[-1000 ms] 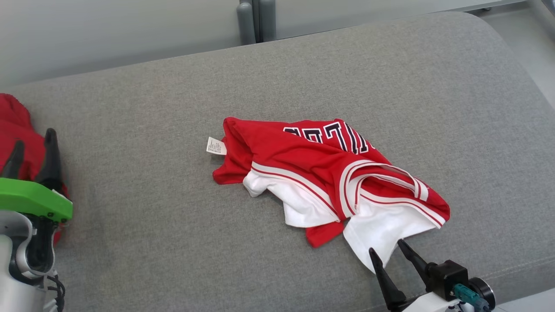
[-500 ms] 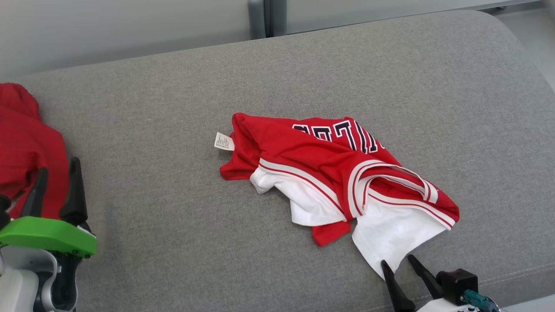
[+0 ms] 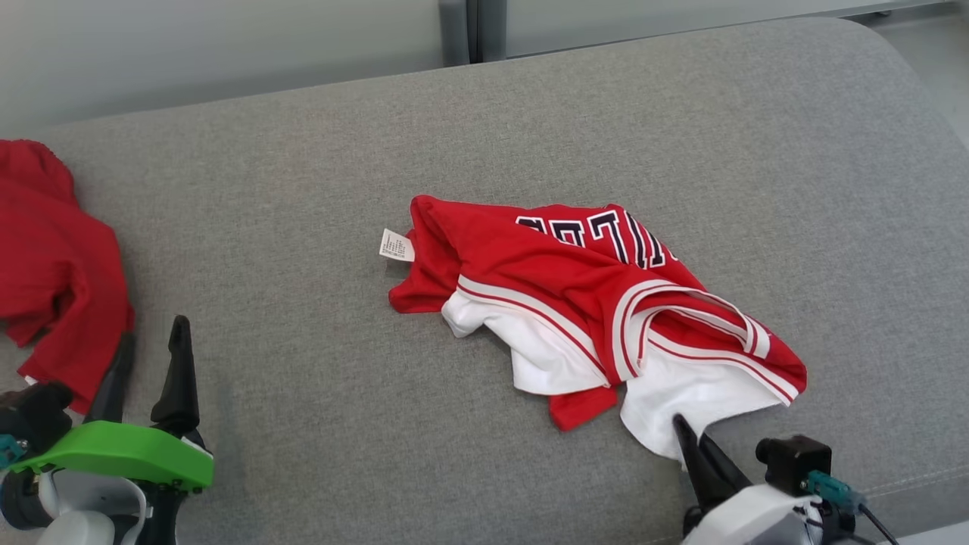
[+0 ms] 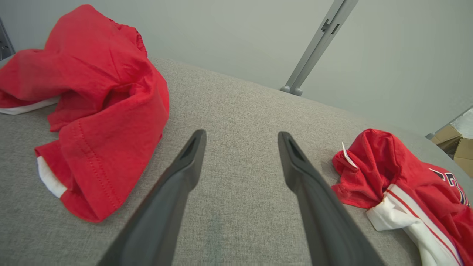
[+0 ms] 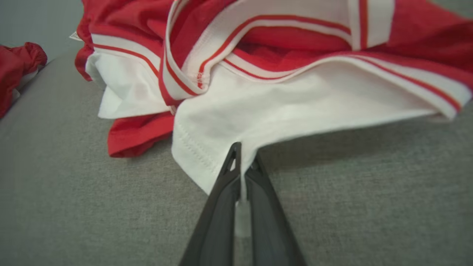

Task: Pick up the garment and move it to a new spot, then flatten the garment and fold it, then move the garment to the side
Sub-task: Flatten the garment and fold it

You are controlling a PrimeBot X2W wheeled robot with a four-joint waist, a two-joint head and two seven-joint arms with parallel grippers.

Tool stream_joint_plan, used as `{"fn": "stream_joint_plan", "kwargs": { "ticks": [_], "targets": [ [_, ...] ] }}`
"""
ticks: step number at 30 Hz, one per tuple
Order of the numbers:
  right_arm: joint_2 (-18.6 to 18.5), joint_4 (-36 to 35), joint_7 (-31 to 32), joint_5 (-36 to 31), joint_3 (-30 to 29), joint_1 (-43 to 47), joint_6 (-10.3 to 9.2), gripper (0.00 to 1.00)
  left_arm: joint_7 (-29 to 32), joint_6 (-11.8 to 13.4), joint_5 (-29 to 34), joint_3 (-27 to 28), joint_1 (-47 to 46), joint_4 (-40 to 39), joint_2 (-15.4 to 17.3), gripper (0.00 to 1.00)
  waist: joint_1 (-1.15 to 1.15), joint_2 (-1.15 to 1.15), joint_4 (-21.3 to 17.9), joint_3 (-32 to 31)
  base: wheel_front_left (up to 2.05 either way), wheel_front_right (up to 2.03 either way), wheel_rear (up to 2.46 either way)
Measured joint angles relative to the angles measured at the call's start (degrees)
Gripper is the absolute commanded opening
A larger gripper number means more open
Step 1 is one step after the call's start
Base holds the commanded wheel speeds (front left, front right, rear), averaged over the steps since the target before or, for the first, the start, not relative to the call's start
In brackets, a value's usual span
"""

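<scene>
Two garments lie on the grey upholstered seat [image 3: 303, 393], and the task concerns the red and white jersey [image 3: 575, 288], which is crumpled near the middle, a little toward the robot's right. It is folded over itself, so the dark letters are partly hidden and the white inside shows along the near edge. A small label [image 3: 397, 246] sticks out at its left end.

The right gripper [image 3: 690, 431] is low at the near right side of the jersey. Its fingers are clenched on the white corner [image 5: 207, 162] of the hem. In the right wrist view a thin strip of white cloth runs between them. I think this corner was chosen because it is the nearest loose edge and lies flat on the seat, so the thin fingers can slide one under and one over it. The body of the jersey rests on the seat and is not lifted.

The left gripper [image 3: 151, 331] hovers over bare seat at the left, fingers released and wide apart, holding nothing. It is well apart from the jersey. The second red garment [image 3: 53, 257] lies just beside it. This arm seems to wait until the pick-up is made.
</scene>
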Motion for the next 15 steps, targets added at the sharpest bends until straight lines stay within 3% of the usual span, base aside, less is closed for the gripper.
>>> {"fn": "stream_joint_plan", "kwargs": {
  "ticks": [10, 15],
  "targets": [
    [-0.5, -14.2, 3.5, 2.1, 8.7, -9.0, 1.37, 0.00, -0.6, 0.5, 0.1, -1.6, 2.1, -0.5, -3.4, 1.00, 0.00, 0.00, 0.6, -2.1, 0.00, 0.00, 0.00],
    [-1.0, -25.3, 9.2, 9.5, 17.0, -16.1, 1.38, 0.00, -1.0, 0.5, 0.5, -3.3, 2.1, -0.3, -5.0, 1.00, 0.00, 0.00, 0.9, -3.9, 0.00, 0.00, 0.00]
  ]
}}
